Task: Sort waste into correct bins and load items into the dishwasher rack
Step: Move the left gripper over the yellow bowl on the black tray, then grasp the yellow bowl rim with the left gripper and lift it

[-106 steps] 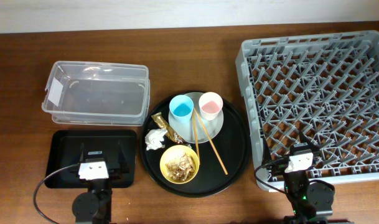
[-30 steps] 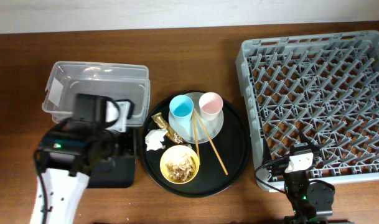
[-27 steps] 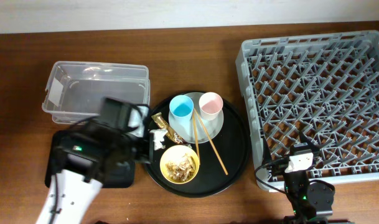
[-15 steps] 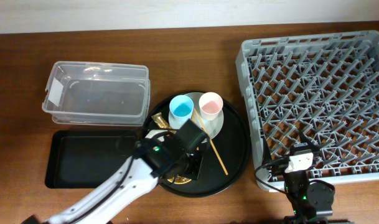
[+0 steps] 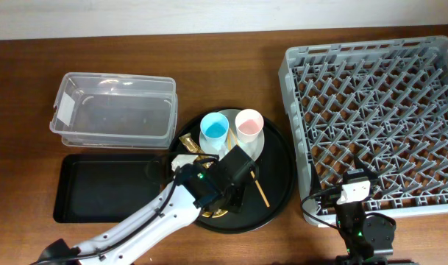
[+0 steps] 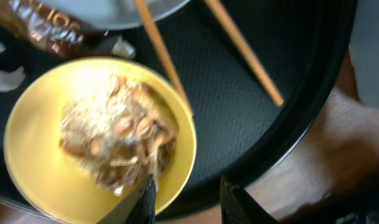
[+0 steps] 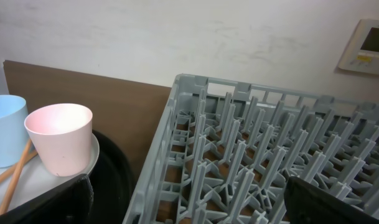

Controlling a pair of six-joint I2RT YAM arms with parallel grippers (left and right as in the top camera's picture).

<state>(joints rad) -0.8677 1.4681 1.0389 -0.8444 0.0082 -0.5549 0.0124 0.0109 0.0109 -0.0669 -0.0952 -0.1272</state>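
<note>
Bowl pick setup: left gripper (image 5: 233, 197) partly closed, jaws straddling the rim of the yellow bowl (image 5: 211, 213).

Overhead: the left arm reaches over the round black tray (image 5: 276, 184) at frame centre, and the bowl sits in the tray's lower part, mostly hidden under the wrist. The right gripper (image 5: 354, 190) is parked at the lower edge of the dishwasher rack (image 5: 371, 110), well apart, so left is nearer. The clear tub (image 5: 113, 121) at upper left has a white label (image 5: 62, 110) with no readable text. Left wrist: the bowl fills the left of frame with food scraps (image 6: 117, 137) inside. The fingers (image 6: 147, 200) at the bottom edge stand one over the bowl's inside and one outside over the tray. The chopsticks (image 6: 164, 62) run upper left to lower right, one crossing the rim. The wrapper (image 6: 52, 28) print is too blurred to read. Right wrist: right gripper spread wide, holding nothing; pink cup (image 7: 58, 146) at left, rack at right.
</note>
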